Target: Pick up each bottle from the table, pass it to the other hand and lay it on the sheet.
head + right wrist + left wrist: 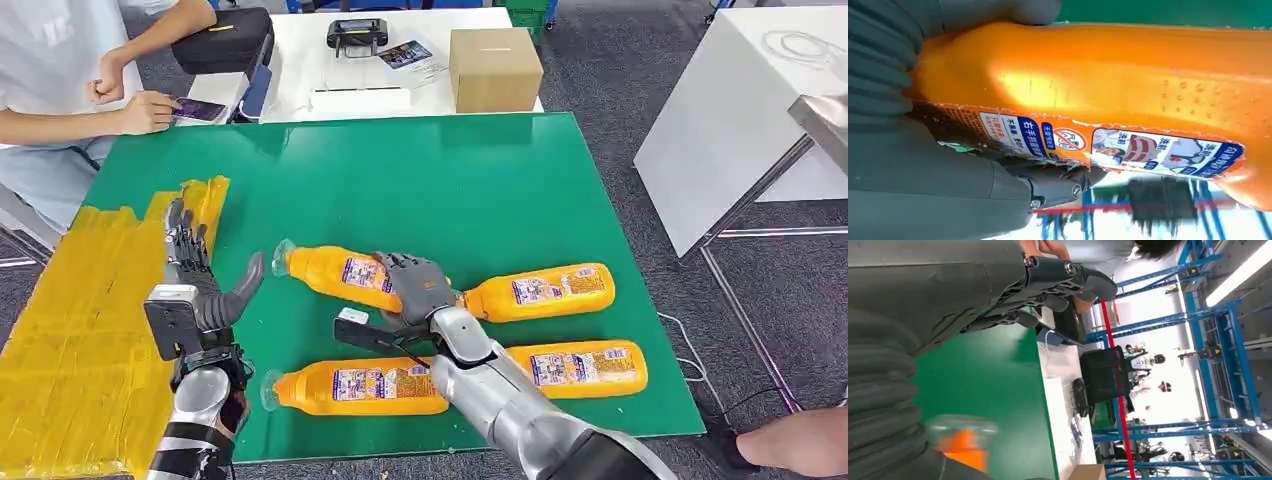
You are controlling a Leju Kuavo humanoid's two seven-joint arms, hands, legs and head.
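Four orange bottles lie on their sides on the green table [480, 180], and the yellow sheet [70, 330] covers the table's left edge, at the left of the head view. The right hand [420, 290] reaches in from the lower right of that frame and lies over the upper-left bottle [335, 272], its fingers draped across the labelled body toward the base. The right wrist view backs this up: the bottle's orange flank and blue-and-white label sit right against the hand, with the thumb on one side and darker fingers curled under the other, so the hand is wrapped around the bottle. I cannot tell whether the bottle has left the table. Gripping it at the thick end makes sense, since that leaves the clear-capped neck pointing toward the left of the frame, free for the other hand to take. The left hand [205, 285] waits at the left centre of the head view, beside the sheet's inner edge, fingers straight and thumb spread wide, holding nothing, which suits a receiving pose between bottle and sheet. The upper-right bottle [545, 290] lies just right of the right hand, while the lower-left bottle [350, 388] and lower-right bottle [585, 367] lie either side of the right forearm. No bottle is on the sheet yet, so the task seems to be at its first pick.
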